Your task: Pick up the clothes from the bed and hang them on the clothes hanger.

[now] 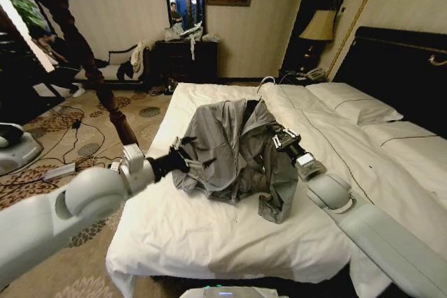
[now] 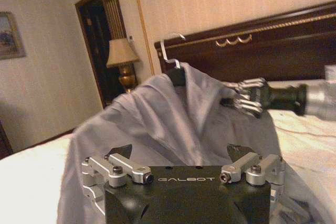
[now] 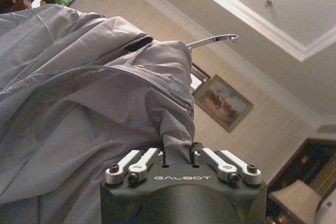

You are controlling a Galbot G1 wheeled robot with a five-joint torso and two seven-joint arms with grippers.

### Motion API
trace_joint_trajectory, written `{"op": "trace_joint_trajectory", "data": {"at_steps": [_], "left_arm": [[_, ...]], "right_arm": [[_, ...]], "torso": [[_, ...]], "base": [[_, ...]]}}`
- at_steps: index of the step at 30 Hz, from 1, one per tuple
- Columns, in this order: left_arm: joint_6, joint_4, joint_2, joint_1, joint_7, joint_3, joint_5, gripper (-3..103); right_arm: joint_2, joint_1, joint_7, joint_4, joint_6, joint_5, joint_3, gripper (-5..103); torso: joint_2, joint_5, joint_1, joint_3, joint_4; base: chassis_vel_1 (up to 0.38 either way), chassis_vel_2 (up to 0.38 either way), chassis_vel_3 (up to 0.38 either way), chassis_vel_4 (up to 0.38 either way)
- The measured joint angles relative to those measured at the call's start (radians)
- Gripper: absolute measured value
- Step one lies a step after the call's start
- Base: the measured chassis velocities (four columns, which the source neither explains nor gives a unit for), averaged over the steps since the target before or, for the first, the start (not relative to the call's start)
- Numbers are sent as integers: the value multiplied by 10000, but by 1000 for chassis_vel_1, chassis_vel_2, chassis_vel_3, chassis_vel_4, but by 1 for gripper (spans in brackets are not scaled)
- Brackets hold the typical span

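Fingers of the right gripper (image 3: 178, 157) are pinched shut on a fold of the grey shirt (image 1: 234, 151), cloth bunched between them. Fingers of the left gripper (image 2: 181, 163) stand apart at the shirt's other side, spread open, fabric draped between them but not visibly clamped.

Shirt sits raised in a heap on the white duvet of the bed (image 1: 209, 242), roughly mid-bed, nearer the foot edge than the pillows. The dark clothes hanger (image 2: 176, 74) is already inside the collar; its silver wire hook (image 3: 212, 40) pokes out at the top.

Judgement: step in hand is settling the shirt onto the hanger shoulders. To do it well, keep the right pinch low on the cloth, pull each shoulder seam evenly outward, and avoid tugging the collar off the hanger.

Shirt: thin, plain grey, heavily wrinkled, long sleeves slumped down around the heap, front open.
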Motion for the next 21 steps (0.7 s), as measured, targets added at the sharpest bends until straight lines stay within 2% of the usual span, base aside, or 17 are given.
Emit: {"op": "trace_joint_trajectory", "data": {"at_steps": [3,4,10,12,13,14,17,20,21], "left_arm": [[-177,466,-41,-217,343,0,-100,100],[-423,945,-81,-358,636,34,10,100],[-798,1532,25,-448,1309,50,-20,100],[-932,1754,166,-510,1759,41,-57,100],[-1057,2046,414,-640,2338,26,-150,100],[-1057,2046,414,-640,2338,26,-150,100],[-1093,2345,590,-973,2892,67,-439,100],[-1094,2545,529,-1228,3050,146,-517,100],[-1075,2733,414,-1463,3181,211,-630,100]], "right_arm": [[-1,-193,-87,116,228,-189,122,19],[-3,-340,-176,192,412,-381,209,19],[13,-324,-283,201,634,-640,56,19],[75,-171,-312,180,729,-715,-147,19],[219,145,-377,62,881,-844,-528,19],[219,145,-377,62,881,-844,-528,19],[422,542,-443,-67,1052,-1109,-974,19],[455,567,-466,-71,1100,-1231,-1025,19],[461,544,-488,-64,1158,-1357,-1031,19]], "torso": [[0,0,0,0,0],[0,0,0,0,-1],[0,-1,0,0,1],[0,-2,0,0,-3],[0,1,-1,0,3],[0,1,-1,0,3],[0,0,0,0,8],[0,1,0,0,4],[0,-1,-1,0,-5]], "base": [[0,0,0,0],[0,0,0,0],[0,0,0,0],[0,0,0,0],[0,0,0,0],[0,0,0,0],[0,0,0,0],[0,0,0,0],[0,0,0,0]]}}
